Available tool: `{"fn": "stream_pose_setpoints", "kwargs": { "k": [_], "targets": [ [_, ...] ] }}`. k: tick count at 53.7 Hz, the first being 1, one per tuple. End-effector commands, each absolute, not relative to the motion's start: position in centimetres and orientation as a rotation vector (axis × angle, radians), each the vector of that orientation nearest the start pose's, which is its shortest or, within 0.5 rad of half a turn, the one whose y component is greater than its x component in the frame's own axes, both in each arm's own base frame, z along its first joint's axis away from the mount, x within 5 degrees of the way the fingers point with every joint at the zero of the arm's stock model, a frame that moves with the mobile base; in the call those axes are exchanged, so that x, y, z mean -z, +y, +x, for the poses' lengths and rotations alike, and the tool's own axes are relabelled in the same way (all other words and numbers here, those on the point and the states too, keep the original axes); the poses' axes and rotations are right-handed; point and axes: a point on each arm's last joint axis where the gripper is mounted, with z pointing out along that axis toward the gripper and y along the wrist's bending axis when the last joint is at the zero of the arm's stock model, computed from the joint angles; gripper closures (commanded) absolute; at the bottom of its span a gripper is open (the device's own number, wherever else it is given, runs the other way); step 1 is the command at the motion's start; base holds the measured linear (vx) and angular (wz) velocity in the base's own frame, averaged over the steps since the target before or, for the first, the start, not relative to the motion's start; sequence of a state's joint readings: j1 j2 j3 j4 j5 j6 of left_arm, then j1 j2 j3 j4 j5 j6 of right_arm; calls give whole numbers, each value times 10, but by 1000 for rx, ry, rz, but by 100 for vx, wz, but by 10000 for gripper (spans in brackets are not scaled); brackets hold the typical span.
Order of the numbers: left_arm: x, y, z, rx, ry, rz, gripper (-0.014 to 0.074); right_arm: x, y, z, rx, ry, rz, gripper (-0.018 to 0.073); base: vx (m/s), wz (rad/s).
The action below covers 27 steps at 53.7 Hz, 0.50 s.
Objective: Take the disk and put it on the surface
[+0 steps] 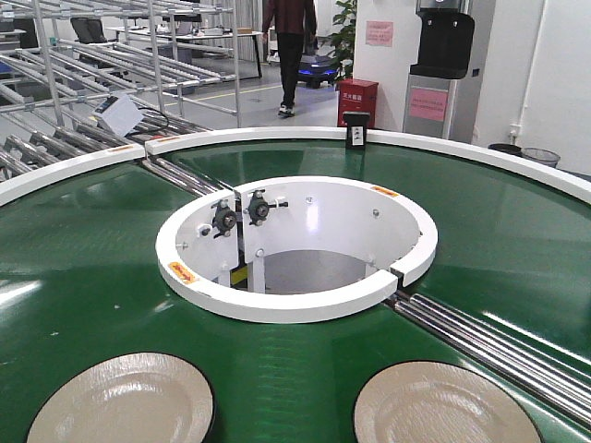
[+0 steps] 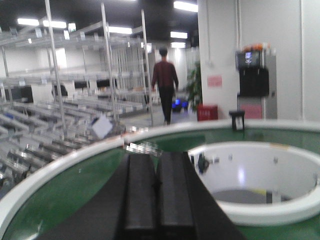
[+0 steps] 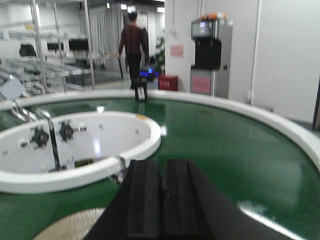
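**Left gripper**: black fingers are pressed together with only a thin seam between them, and nothing is clamped. It is held above the green conveyor belt.

**Right gripper**: black fingers are likewise closed together and nothing is held. It is held over the belt. A pale disk edge is seen just beside it at lower left, partly hidden by the gripper body.

**Left-hand disk** and **right-hand disk**: two beige, dark-rimmed disks are laid flat on the belt at the near edge, well apart.

**White inner ring**: set at the belt's centre, beyond both disks.

**Background**: metal racks, a walking person, a red box.
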State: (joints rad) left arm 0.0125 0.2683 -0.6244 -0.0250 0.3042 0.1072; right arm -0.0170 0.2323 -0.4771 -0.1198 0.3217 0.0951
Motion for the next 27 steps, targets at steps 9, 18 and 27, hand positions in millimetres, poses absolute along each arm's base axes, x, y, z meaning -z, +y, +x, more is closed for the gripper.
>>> {"fn": "stream_pose_setpoints", "kwargs": {
  "k": [9, 18, 27],
  "targets": [
    [-359, 0, 99, -75, 1633, 76, 563, -326, -6, 90, 79, 1713, 20, 555, 0, 0],
    [-337, 0, 126, -67, 1782, 80, 431, -315, -6, 112, 79, 1823, 18, 493, 0, 0],
    [-320, 0, 145, -54, 1889, 77, 192, -303, -7, 130, 79, 1920, 16, 335, 0, 0]
  ]
}}
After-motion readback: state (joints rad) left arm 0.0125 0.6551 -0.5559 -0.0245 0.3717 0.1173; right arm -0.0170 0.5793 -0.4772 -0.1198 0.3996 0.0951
